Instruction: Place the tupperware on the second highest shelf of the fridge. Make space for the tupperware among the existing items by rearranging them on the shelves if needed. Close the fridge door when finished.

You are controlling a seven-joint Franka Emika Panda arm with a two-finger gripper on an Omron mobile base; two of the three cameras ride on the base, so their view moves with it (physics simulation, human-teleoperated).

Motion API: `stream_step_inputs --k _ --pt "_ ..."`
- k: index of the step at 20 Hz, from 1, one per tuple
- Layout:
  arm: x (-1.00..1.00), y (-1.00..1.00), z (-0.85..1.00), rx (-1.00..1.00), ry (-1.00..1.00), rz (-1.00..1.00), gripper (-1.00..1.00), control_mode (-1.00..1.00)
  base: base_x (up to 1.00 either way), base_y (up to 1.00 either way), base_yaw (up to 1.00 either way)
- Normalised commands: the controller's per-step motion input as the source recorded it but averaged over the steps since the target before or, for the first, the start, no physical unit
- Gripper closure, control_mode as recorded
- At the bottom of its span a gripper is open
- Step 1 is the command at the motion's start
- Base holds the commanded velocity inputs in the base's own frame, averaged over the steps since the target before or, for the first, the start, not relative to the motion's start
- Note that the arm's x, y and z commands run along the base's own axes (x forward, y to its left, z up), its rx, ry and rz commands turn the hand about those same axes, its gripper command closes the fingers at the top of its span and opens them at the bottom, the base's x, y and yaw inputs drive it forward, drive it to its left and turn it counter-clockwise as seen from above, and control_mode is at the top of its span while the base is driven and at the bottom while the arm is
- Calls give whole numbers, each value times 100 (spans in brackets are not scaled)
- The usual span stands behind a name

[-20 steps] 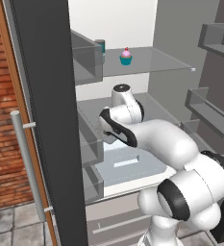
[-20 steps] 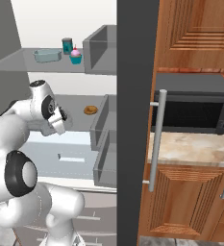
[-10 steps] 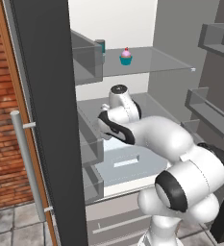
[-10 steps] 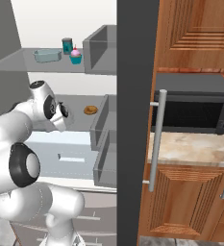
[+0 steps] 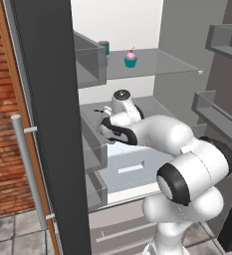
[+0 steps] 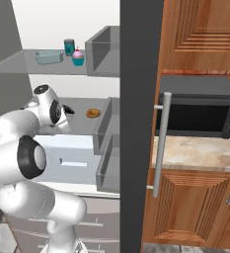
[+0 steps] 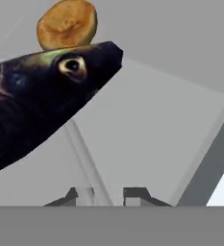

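Left base view: the fridge (image 5: 43, 99) stands open, a cupcake (image 5: 131, 59) and a can (image 5: 104, 48) on its top shelf. Right base view: the tupperware (image 6: 48, 57) lies on that top shelf, a brown piece (image 6: 92, 113) on the second highest shelf (image 6: 82, 106). Hand view: the gripper (image 7: 108, 196) shows a narrow gap between its tips, empty, near a dark fish (image 7: 41, 91)

Well to the right of the gripper (image 6: 68, 110), I see a dark microwave (image 6: 195, 114) with a black window, at about the same height as the gripper. It sits on a pale speckled surface (image 6: 200, 150). Wooden cabinets (image 6: 205, 34) hang above it, and a lower cabinet (image 6: 185, 207) with a silver handle stands beneath. Far to the gripper's left I see a red brick wall (image 5: 2, 124), and grey floor tiles (image 5: 13, 229) lie well below.
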Motion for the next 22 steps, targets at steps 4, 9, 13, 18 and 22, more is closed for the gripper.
stream_step_inputs --k 4,9,13,18,22 --pt "42 1 -3 2 -14 -4 100 -100 0 0 0" --pt "36 0 -6 1 -22 -8 100 -100 0 0 0" --pt "37 8 -11 0 -24 -11 -100 -100 0 0 0" --pt "10 1 -2 0 -22 -9 -100 -100 0 0 0" --pt "-5 -2 1 0 -6 -10 -100 -100 0 0 0"
